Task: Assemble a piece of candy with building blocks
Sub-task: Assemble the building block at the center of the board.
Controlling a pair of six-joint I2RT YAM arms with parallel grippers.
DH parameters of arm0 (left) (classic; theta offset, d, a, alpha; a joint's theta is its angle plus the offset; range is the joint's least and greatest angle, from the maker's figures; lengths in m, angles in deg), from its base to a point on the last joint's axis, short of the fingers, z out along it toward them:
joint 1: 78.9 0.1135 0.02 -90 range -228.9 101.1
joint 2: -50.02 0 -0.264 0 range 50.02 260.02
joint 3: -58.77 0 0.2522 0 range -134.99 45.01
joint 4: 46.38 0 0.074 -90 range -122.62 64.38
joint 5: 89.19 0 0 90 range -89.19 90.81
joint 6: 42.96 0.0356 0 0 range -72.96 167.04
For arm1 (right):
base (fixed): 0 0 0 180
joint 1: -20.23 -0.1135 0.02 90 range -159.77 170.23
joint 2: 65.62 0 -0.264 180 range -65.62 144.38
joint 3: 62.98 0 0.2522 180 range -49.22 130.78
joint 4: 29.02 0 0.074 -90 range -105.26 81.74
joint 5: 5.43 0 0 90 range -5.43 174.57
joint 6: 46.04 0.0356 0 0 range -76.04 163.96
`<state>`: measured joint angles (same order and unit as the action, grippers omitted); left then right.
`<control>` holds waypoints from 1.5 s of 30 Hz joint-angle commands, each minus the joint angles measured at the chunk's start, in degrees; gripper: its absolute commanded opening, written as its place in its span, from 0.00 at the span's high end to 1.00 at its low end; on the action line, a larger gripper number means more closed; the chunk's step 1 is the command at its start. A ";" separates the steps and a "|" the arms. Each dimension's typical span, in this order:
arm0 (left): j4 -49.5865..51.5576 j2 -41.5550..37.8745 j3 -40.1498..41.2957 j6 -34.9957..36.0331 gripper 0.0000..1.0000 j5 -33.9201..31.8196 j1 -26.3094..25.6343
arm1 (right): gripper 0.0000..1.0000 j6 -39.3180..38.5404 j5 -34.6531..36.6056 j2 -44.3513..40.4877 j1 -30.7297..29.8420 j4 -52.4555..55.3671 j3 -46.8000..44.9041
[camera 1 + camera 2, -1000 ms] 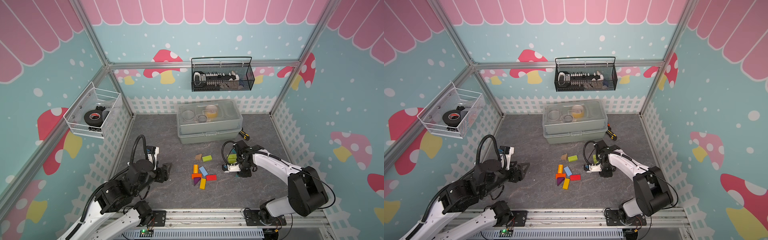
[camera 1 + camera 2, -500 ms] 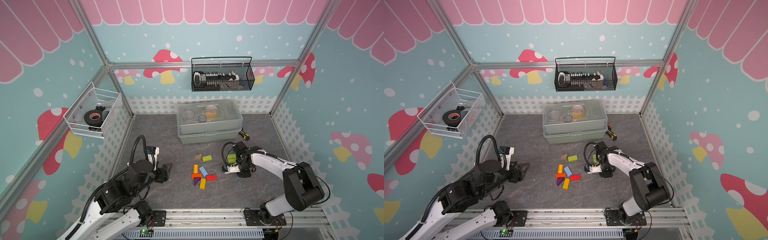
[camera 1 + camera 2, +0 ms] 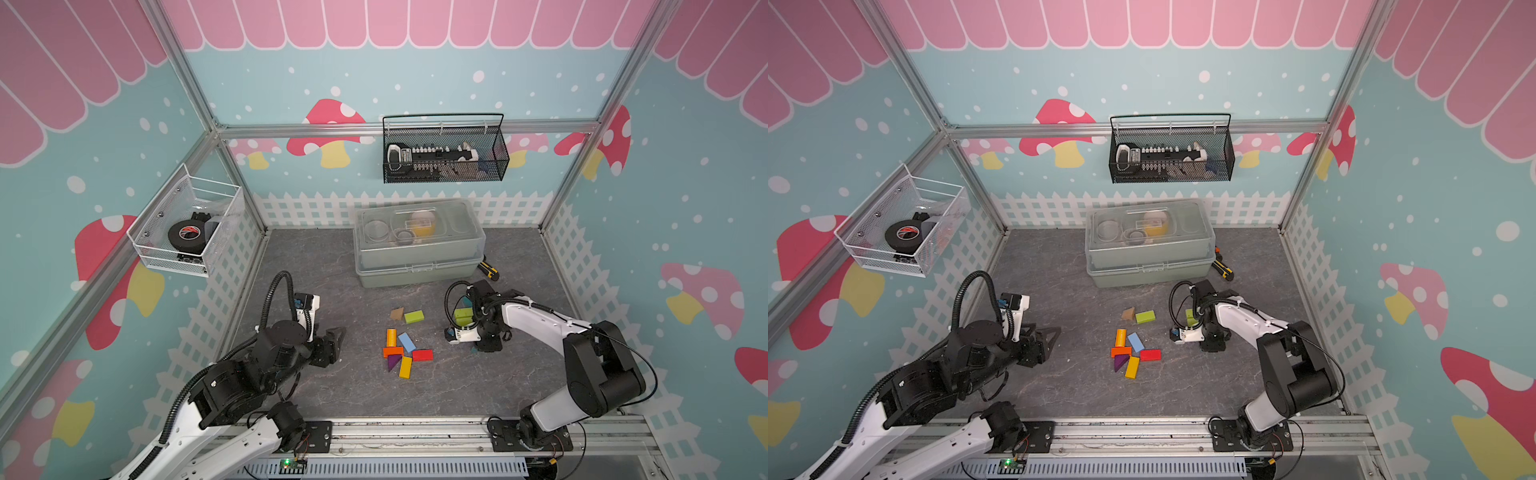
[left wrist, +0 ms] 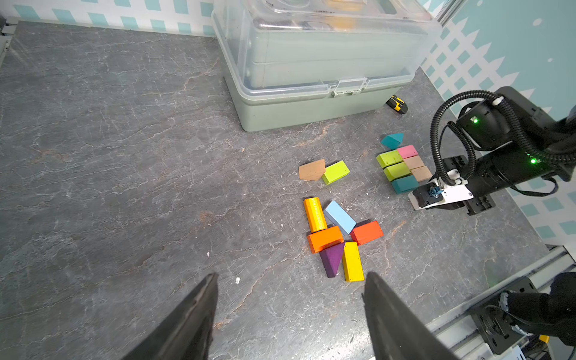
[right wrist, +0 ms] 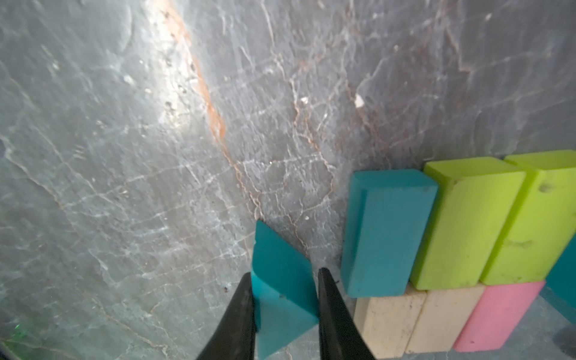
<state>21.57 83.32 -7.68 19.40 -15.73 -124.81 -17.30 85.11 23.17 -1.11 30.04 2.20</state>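
My right gripper (image 5: pixel 285 272) is shut on a teal triangular prism (image 5: pixel 280 290), low over the mat. Right beside it lies a tight group of building blocks: a teal bar (image 5: pixel 386 233), two lime bars (image 5: pixel 464 224), two tan blocks (image 5: pixel 414 321) and a pink one (image 5: pixel 498 314). In the left wrist view another teal prism (image 4: pixel 392 141) sits at the group's far end. Loose blocks lie mid-mat: orange (image 4: pixel 325 238), light blue (image 4: pixel 339 217), red (image 4: pixel 367 232), purple prism (image 4: pixel 332 258), yellow (image 4: pixel 352 261), plus a tan piece (image 4: pixel 311 170) and a lime bar (image 4: pixel 335 172). My left gripper (image 4: pixel 290 277) is open and empty, short of them.
A lidded clear plastic box (image 3: pixel 417 245) stands at the back of the mat, with a yellow-black tool (image 3: pixel 488 270) at its right corner. Wire baskets hang on the back wall (image 3: pixel 444 153) and the left wall (image 3: pixel 187 228). A metal rail (image 3: pixel 415 432) runs along the front.
The right arm's elbow has shifted slightly toward the middle while its gripper stays by the grouped blocks. The left arm has not moved.
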 commanded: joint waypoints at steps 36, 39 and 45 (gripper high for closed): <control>0.21 -0.67 0.57 0.59 0.27 -1.46 -1.55 | 1.00 0.43 0.41 3.23 0.87 -0.55 3.53; 0.21 -0.67 0.60 0.66 0.27 -1.44 -1.55 | 1.00 0.26 0.58 3.05 0.86 -0.50 3.08; 0.21 -0.83 0.59 0.58 0.27 -1.46 -1.64 | 0.95 0.54 -0.07 2.44 0.91 -0.58 2.52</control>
<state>21.59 83.14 -7.61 19.40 -16.14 -125.97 -16.84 86.11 25.70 -0.44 28.99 4.87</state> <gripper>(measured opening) 0.730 0.268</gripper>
